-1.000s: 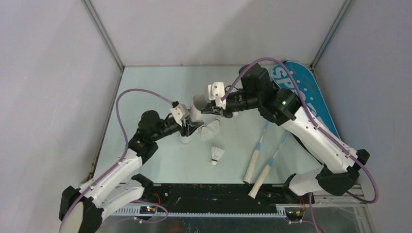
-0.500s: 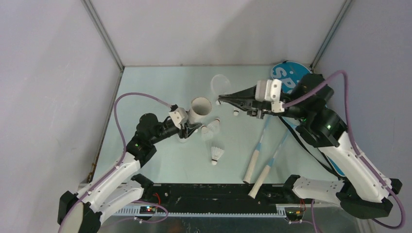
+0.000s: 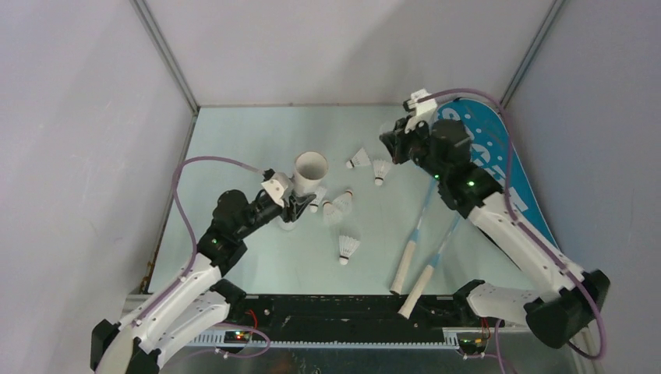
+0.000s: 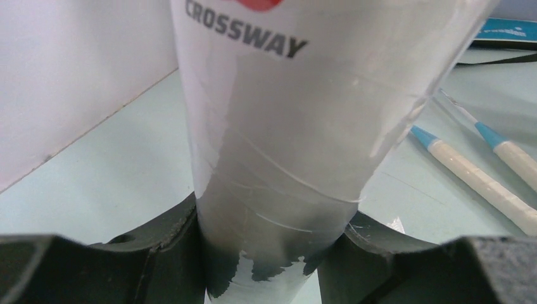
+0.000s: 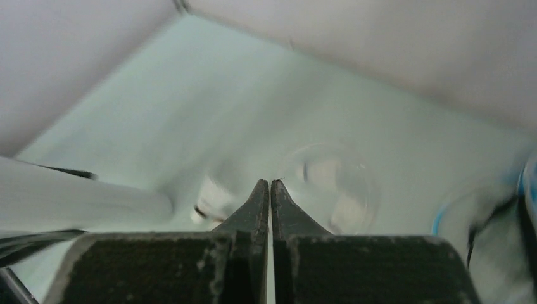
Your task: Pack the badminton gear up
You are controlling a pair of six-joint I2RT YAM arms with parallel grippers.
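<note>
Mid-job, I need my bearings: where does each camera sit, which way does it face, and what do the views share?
Top external: above and behind the bases, looking down on the table; both arms show, left gripper around the tube, right gripper near the bag.
Left wrist: well above the table, facing along its fingers clamped on the tube; racket handles and bag beyond.
Right wrist: looks past its shut gripper toward the far corner, blurred.
Shared: top and left wrist both show tube, racket handles and bag.
</note>
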